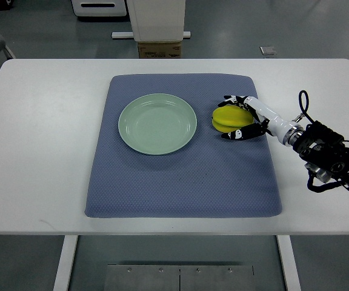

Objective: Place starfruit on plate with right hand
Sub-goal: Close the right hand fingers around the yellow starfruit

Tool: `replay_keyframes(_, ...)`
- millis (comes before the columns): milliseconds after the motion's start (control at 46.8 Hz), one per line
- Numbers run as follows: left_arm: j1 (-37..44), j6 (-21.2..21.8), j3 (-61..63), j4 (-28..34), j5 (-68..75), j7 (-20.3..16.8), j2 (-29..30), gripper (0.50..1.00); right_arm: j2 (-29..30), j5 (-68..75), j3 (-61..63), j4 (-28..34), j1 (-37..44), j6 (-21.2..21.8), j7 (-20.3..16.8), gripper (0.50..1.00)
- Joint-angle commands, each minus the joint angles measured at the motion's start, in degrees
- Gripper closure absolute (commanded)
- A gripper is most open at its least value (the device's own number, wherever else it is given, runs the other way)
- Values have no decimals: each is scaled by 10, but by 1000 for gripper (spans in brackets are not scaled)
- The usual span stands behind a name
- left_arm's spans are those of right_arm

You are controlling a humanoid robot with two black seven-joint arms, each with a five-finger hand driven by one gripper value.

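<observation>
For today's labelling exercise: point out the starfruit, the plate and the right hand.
starfruit (226, 118), top view, its yellow top face.
plate (128, 109), top view, its left rim.
right hand (246, 116), top view, the middle of the hand, beside the fruit.

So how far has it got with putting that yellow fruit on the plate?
Done: the right hand has reached the starfruit, its fingers curled around it on both sides. In hand: the grasp itself; the fruit seems to sit on the blue mat beside the plate. Left: lifting it, carrying it over and setting it on the plate, which holds nothing.
</observation>
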Motion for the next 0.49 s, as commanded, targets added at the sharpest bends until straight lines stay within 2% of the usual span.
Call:
replay_keyframes(0, 0, 0, 0, 0, 0, 0, 0, 500, 1, 0, 0, -1, 3, 1, -5, 716)
replay_keyframes(43, 0, 0, 0, 0, 0, 0, 0, 500, 1, 0, 0, -1, 3, 0, -9, 778)
replay_keyframes(85, 0, 0, 0, 0, 0, 0, 0, 500, 1, 0, 0, 0, 4, 1, -13, 879)
replay_keyframes(128, 0, 0, 0, 0, 0, -1, 0, 500, 1, 0, 0, 1, 7, 2, -15, 1000)
replay_keyframes(470, 0, 0, 0, 0, 0, 0, 0, 500, 1, 12, 1, 4, 19, 25, -26, 1000)
